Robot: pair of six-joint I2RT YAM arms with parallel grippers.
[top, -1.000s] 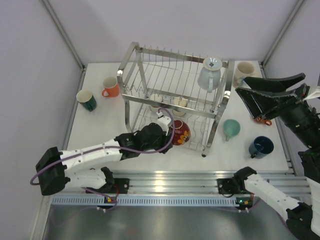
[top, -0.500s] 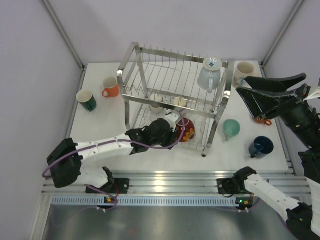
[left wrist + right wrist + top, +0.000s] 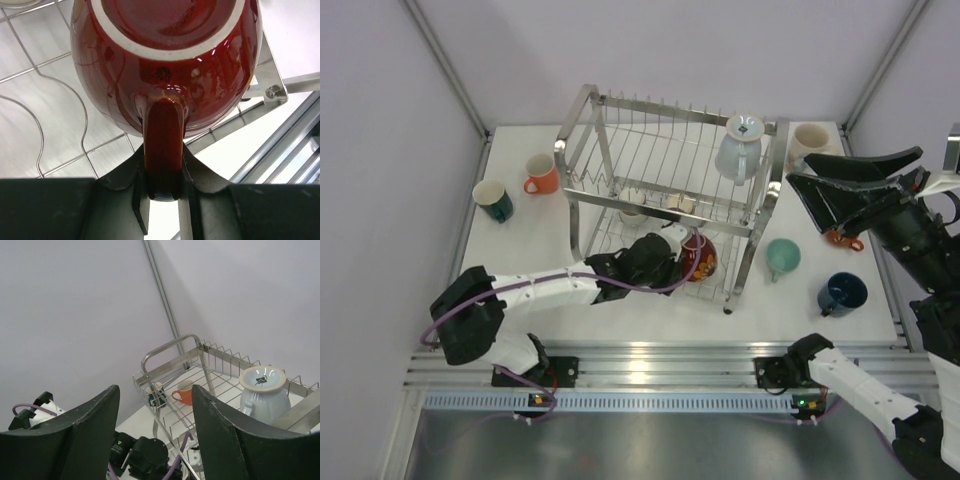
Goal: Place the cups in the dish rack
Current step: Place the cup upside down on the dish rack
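Since earlier frame, left gripper (image 3: 162, 186) pushed red printed mug (image 3: 701, 258) deeper into lower tier of dish rack (image 3: 574, 118). Jaws clenched on handle; contact with wires unclear. Step: placing. Next, likely: lower, let go, back out under front rail. Teal cup (image 3: 493, 200) and orange cup (image 3: 541, 174) waited left. Two small cups sat behind mug. Mint cup (image 3: 782, 257) and navy cup (image 3: 842, 293) waited right. Right gripper (image 3: 155, 390) spread wide, empty.
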